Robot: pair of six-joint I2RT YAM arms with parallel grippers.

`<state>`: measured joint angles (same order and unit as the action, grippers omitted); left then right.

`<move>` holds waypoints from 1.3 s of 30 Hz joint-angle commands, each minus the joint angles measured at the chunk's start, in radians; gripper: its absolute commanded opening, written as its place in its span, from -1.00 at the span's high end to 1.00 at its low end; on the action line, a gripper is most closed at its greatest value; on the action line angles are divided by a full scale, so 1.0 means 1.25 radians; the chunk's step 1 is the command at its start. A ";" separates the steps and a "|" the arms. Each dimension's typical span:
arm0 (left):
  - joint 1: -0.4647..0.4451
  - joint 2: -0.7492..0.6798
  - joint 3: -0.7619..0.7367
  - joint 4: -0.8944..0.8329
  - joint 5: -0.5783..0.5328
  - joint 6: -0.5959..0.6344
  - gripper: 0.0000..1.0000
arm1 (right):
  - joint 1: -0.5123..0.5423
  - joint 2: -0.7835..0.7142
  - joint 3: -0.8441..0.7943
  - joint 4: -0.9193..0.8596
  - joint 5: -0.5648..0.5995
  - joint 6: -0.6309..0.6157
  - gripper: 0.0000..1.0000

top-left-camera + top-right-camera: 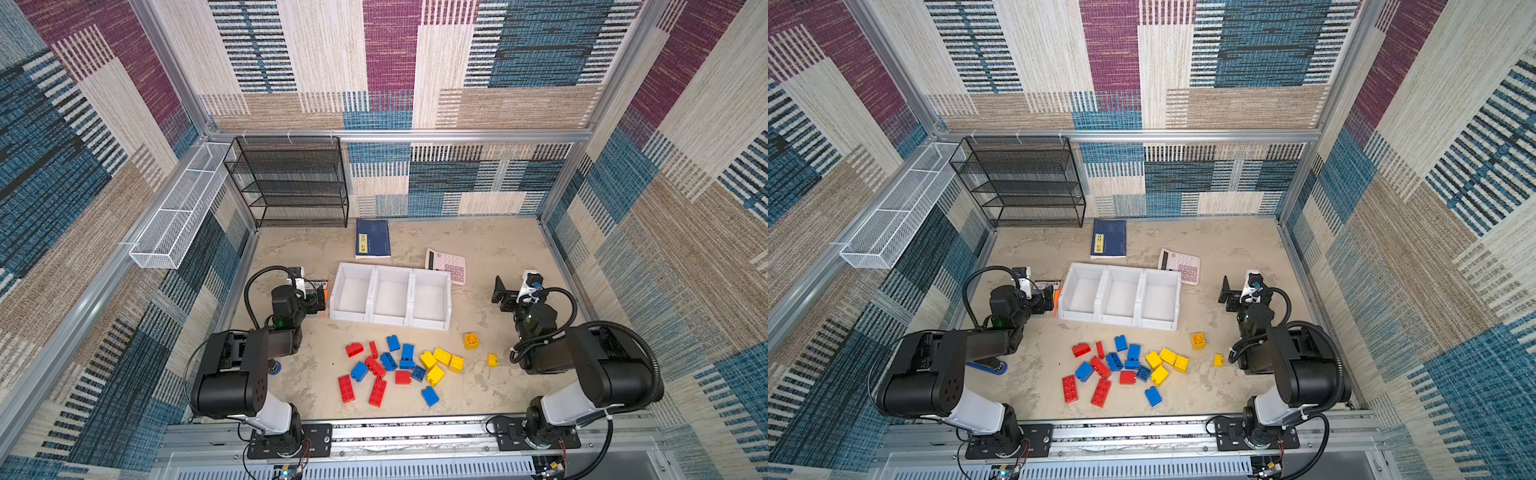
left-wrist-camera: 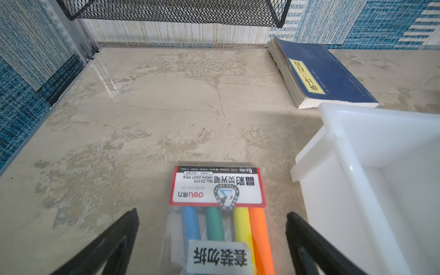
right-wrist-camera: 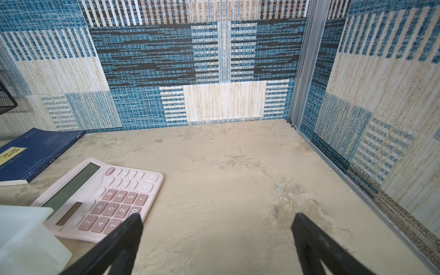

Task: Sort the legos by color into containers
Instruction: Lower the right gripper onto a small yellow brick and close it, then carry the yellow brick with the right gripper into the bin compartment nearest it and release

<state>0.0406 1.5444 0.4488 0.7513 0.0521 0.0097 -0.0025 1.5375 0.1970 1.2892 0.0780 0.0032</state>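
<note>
- Three containers (image 1: 390, 321) (image 1: 1119, 322) sit mid-desk (image 1: 498, 257) in both top views, with the legos (image 1: 376, 368) (image 1: 1100, 368) scattered just in front.
- Left wrist view: the left gripper (image 2: 212, 213) is wide open over a marker pack (image 2: 217, 188), gripping nothing.
- Right wrist view: the right gripper (image 3: 217, 215) is wide open and empty, near a calculator (image 3: 100, 197).

On the table (image 1: 498, 257), the containers (image 1: 388, 319) stand in a row at the centre, with the legos (image 1: 389, 360) strewn on the tabletop in front of them. Two stray legos (image 1: 471, 340) lie apart, right of the heap. Behind the containers lie a book (image 1: 372, 238), toward the left, and a calculator (image 1: 449, 266), just behind the rightmost container's back corner. A pack of markers (image 2: 217, 188) lies just left of the containers. A shelf rack (image 1: 291, 183) stands in the back-left corner, beside a wire basket (image 1: 178, 212) on the left wall.
</note>
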 commanded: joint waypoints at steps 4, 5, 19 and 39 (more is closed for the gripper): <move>-0.010 -0.084 -0.010 -0.032 -0.016 0.007 -0.98 | 0.004 -0.051 0.023 -0.063 -0.003 -0.003 -0.99; -0.019 -0.138 0.017 -0.137 -0.032 0.005 -0.98 | 0.012 -0.096 0.061 -0.181 0.006 -0.006 -0.99; -0.226 -0.612 0.232 -0.944 0.194 -0.431 -0.98 | 0.248 -0.281 0.348 -1.172 -0.007 0.377 -0.93; -0.415 -0.584 -0.100 -0.491 0.296 -0.625 -0.97 | 0.467 -0.222 0.281 -1.354 0.100 0.508 -0.34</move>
<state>-0.4751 0.7929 0.3176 0.0273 0.3779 -0.7372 0.5663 1.2671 0.5499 -0.3756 0.1837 0.5930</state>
